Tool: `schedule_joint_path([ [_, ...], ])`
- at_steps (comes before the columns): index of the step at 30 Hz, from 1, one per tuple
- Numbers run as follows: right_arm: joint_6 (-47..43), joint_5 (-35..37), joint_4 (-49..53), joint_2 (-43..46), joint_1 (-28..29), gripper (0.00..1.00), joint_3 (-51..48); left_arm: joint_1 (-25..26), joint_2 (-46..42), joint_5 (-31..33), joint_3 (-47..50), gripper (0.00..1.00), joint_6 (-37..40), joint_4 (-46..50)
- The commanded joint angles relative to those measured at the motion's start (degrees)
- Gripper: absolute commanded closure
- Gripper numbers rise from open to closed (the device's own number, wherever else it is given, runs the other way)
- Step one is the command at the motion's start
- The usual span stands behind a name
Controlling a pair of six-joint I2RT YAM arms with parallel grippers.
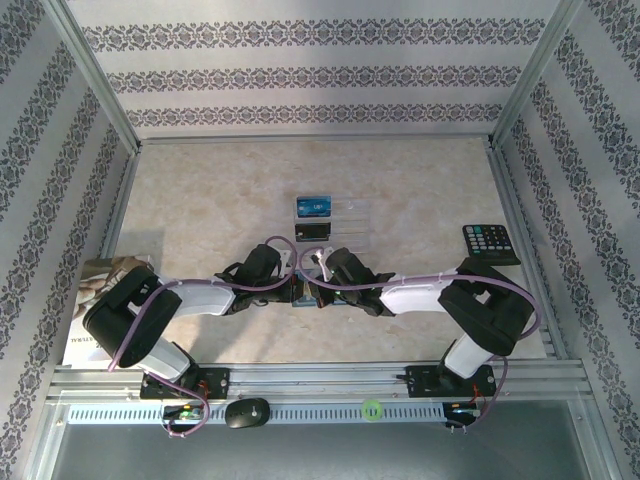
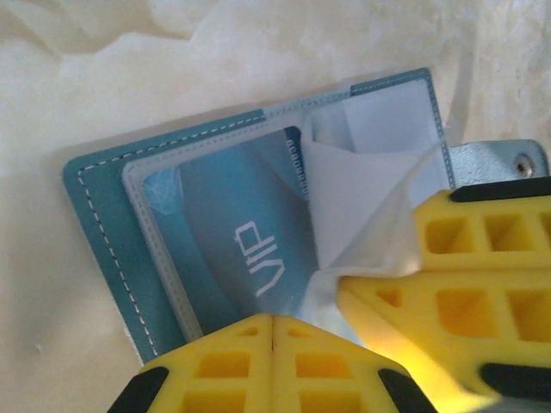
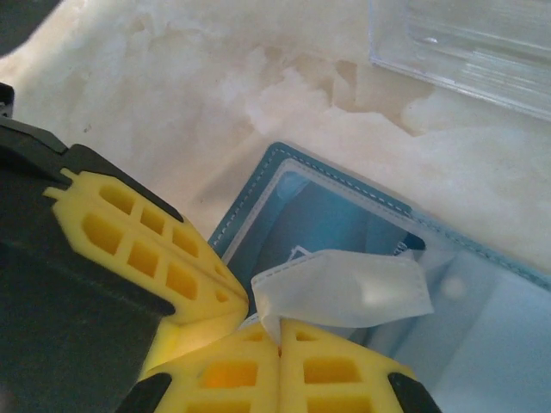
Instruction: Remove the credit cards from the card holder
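Table contents, listed left to right.

1. Printed booklet [image 1: 85,300], flat at the table's [image 1: 200,190] left edge, partly under the left arm. Not involved.
2. Left gripper [image 2: 272,331]: fingers nearly closed, set on the near edge of the card holder, probably nipping it so that it cannot slide or fold shut.
3. Card holder [image 2: 103,232]: teal, white-stitched, lying open at table centre directly under both grippers. One blue card marked VIP [image 2: 232,232] sits in its see-through pocket, not yet out.
4. Clear pocket flap [image 3: 344,292]: lifted and crumpled away from the VIP card, probably to open the pocket mouth.
5. Right gripper [image 3: 280,344]: fingers closed, pinching that flap at its lower corner, tip to tip with the left gripper.
6. Clear plastic tray [image 1: 350,215], just beyond the holder; a blue card [image 1: 313,206] and a dark card [image 1: 313,233] lie at its left end, seemingly already removed.
7. Black calculator [image 1: 490,243], well apart at the right. Not involved.
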State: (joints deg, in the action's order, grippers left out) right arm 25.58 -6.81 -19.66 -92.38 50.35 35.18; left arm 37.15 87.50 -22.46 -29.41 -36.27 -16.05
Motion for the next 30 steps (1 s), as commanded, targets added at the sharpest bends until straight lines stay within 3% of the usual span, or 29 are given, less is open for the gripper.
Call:
schedule_joint_path([
  [1,2.8,3.1,-1.5,2.5,-0.3,0.99,-1.8,0.7,0.4,0.1,-0.6,1.0,1.0,4.0],
  [7,9.1,11.3,-1.1,5.2,-0.3,0.85,-5.4,0.7,0.2,-0.2,-0.1,1.0,1.2,4.3],
  [12,14.2,18.9,-1.1,10.2,-0.4,0.6,-9.1,0.6,-1.5,-0.8,-1.3,1.0,2.1,5.7],
  [20,14.0,22.4,0.8,19.7,-1.3,0.57,-10.9,2.7,-1.0,-3.0,-6.7,1.0,2.4,8.5],
  [30,14.2,17.7,3.4,27.2,-7.4,0.57,-12.7,7.2,5.3,-8.8,-13.9,1.0,3.1,7.4],
])
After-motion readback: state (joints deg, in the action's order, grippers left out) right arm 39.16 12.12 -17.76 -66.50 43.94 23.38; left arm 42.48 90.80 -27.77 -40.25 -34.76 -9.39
